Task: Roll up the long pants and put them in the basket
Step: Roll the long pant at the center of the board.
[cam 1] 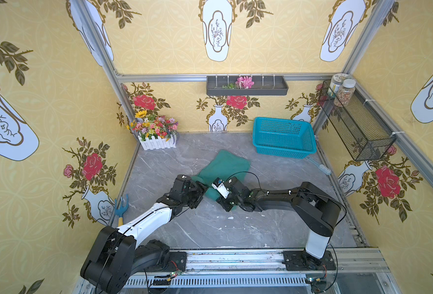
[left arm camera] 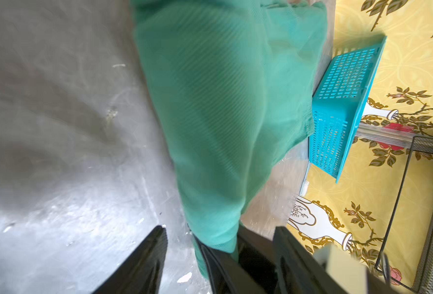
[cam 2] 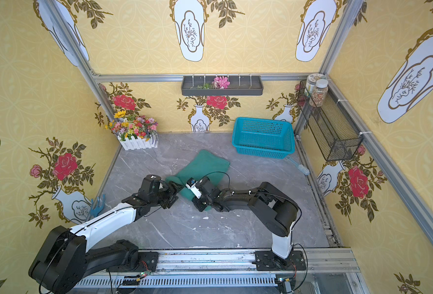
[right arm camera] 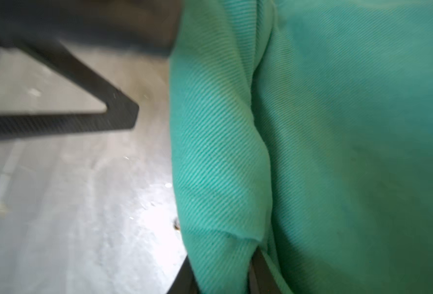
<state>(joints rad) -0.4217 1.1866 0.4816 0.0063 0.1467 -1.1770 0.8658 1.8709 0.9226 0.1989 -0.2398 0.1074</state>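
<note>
**Right fingers pinch the near end of the pants, left fingers let go**

At the far left a small blue garden fork (cam 1: 120,206) leans by the wall. A white picket box of artificial flowers (cam 1: 157,142) stands in the far left corner of the grey marble tabletop (cam 1: 210,229). The left gripper (cam 1: 202,189) sits at the near left corner of the long pants (cam 1: 223,164). These are dark teal-green soft fabric, folded into a thick strip mid-tabletop that runs from the two grippers away toward the far right. Its fingers (left arm camera: 144,262) are spread and released, and in the right wrist view one stands clear of the cloth with bare tabletop between. Just to its right, the right gripper (right arm camera: 222,254) has its fingers (right arm camera: 260,267) clenched on a fold at the pants' near edge. Farther right a turquoise-blue plastic mesh basket (cam 1: 284,150) stands by the back wall, apart from the pants. A pale blue brush (cam 1: 323,168) lies just in front of the basket, near the right edge
</note>
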